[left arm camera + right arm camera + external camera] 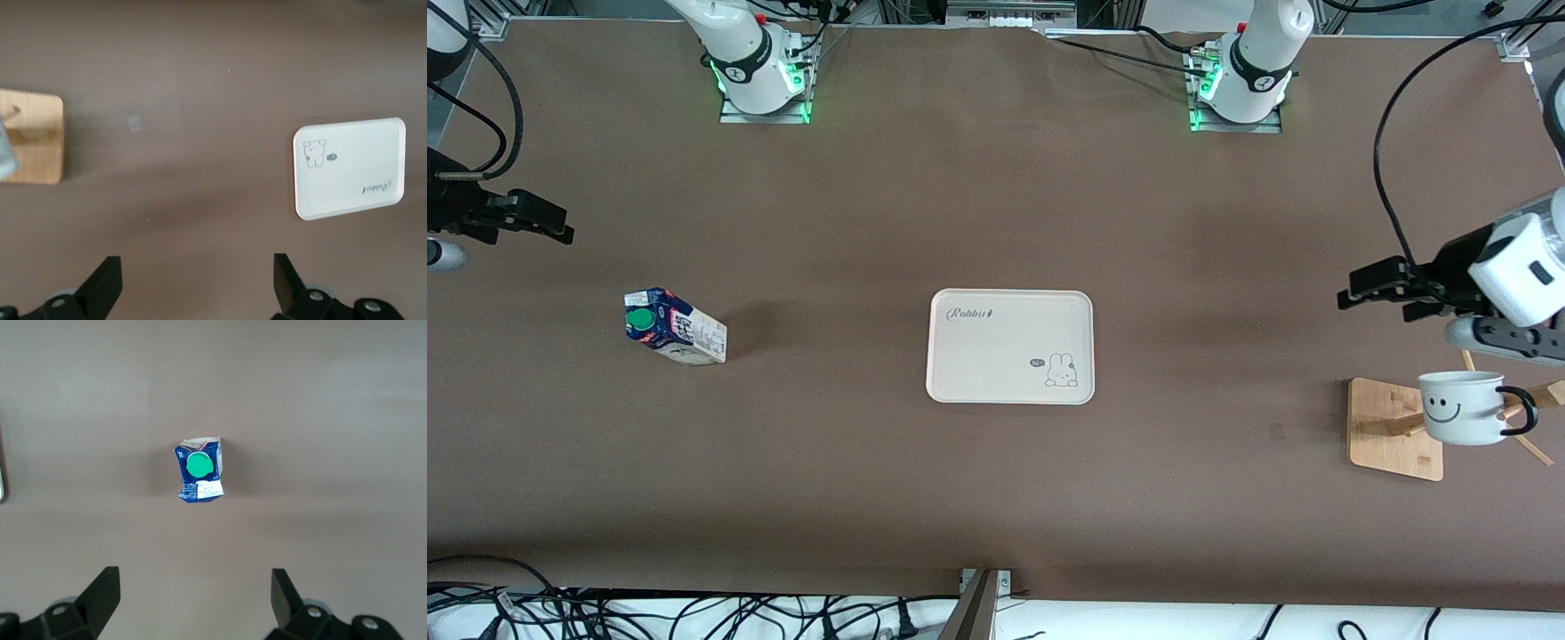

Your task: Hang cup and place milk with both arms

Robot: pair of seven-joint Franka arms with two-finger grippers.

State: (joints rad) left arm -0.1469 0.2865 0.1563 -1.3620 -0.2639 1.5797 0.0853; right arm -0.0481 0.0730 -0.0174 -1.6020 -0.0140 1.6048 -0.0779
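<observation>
- Two pincers hang above the brown bench (996, 498), both with fingers spread wide and nothing between them.
- The left pincer (1352, 293) is up in the air over bare bench at the left arm's end; in its wrist view its black fingertips (107, 277) stand well apart.
- The right pincer (560, 227) is up over the right arm's end of the bench, its fingertips (107, 587) likewise far apart in its wrist view.
- The cup (1463, 407), white with a smiley face, hangs by its black handle on a peg of the wooden rack (1392, 427) at the left arm's end.
- The milk (674, 327) stands on the bench toward the right arm's end, green cap up, well apart from the white tray (1009, 391).
- That tray lies in the middle of the bench, with a rabbit drawing in one corner.
</observation>
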